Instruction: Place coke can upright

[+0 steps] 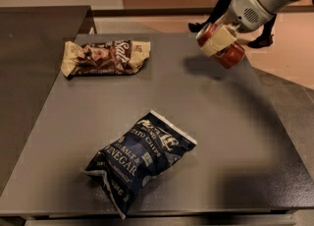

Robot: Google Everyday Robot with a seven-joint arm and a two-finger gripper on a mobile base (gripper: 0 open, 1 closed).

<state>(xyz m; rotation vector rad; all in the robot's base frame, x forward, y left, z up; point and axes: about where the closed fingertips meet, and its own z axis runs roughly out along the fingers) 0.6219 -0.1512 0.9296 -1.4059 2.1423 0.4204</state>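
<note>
The coke can (229, 53) is a small red can held lying on its side in the air above the far right part of the grey table (206, 122). My gripper (218, 41) is shut on the can, its cream-coloured fingers (216, 41) clamped across the can's body. The can's shadow falls on the table just to its left. The arm comes in from the upper right.
A brown and cream snack bag (105, 57) lies at the far left of the table. A dark blue salt and vinegar chip bag (140, 160) lies near the front middle. A second dark table (34, 48) stands to the left. A person's legs (230, 4) show beyond the table.
</note>
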